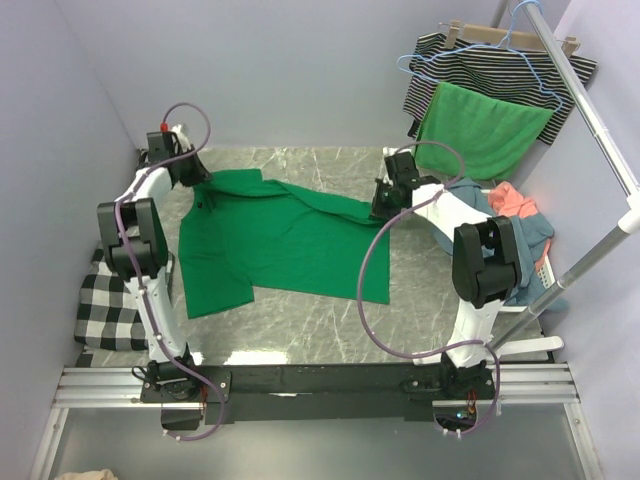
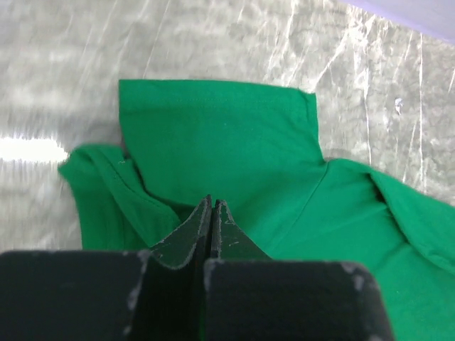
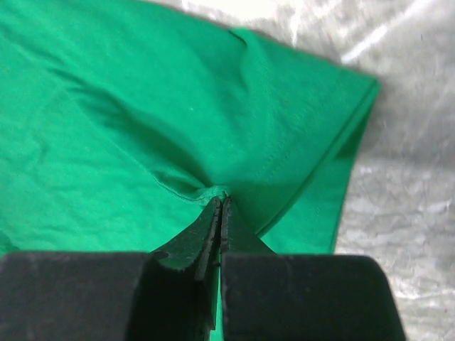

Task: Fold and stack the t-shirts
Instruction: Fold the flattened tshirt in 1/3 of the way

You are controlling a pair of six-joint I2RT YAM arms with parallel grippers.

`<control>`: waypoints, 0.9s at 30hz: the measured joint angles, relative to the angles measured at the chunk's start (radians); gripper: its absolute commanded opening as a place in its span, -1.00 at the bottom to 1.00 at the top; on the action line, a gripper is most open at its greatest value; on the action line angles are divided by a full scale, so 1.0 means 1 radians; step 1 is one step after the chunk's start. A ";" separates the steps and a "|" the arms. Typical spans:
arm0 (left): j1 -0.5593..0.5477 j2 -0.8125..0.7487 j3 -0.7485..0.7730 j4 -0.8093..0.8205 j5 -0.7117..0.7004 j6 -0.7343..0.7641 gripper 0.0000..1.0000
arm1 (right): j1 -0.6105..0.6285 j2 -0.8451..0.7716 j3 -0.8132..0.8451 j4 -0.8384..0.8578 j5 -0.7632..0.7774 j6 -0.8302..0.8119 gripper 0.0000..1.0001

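Observation:
The emerald green t-shirt (image 1: 280,250) lies partly spread on the marble table (image 1: 300,330), rumpled along its far edge. My left gripper (image 1: 200,187) is at its far left corner, jaws shut on the fabric near the folded sleeve (image 2: 213,135). My right gripper (image 1: 384,205) is at its far right corner, jaws shut on a bunched pinch of the shirt's hem (image 3: 213,190). A coral t-shirt (image 1: 512,202) and a dusty blue t-shirt (image 1: 542,235) lie heaped at the right, behind my right arm.
A striped garment (image 1: 500,68) and a brighter green cloth (image 1: 485,125) hang on hangers from a white rack pole (image 1: 600,130) at the back right. A black-and-white checked cloth (image 1: 105,300) lies at the left edge. Walls stand close on the left and at the back.

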 measured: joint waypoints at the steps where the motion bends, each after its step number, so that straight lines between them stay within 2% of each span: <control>1: 0.002 -0.023 -0.035 0.008 -0.002 -0.010 -0.98 | 0.000 -0.005 -0.016 0.002 0.000 0.001 -1.00; 8: -0.057 -0.266 -0.464 0.073 -0.064 -0.104 -0.98 | 0.006 -0.013 -0.132 0.001 -0.035 0.004 -1.00; 16: -0.203 -0.383 -0.731 0.156 -0.160 -0.196 -0.98 | 0.054 -0.015 -0.248 0.061 -0.067 0.046 -1.00; 24: -0.278 -0.580 -1.022 0.307 -0.202 -0.312 -0.98 | 0.066 -0.148 -0.460 0.204 -0.092 0.124 -1.00; 27: -0.332 -0.674 -1.109 0.293 -0.211 -0.353 -0.98 | 0.090 -0.211 -0.545 0.242 -0.090 0.154 -1.00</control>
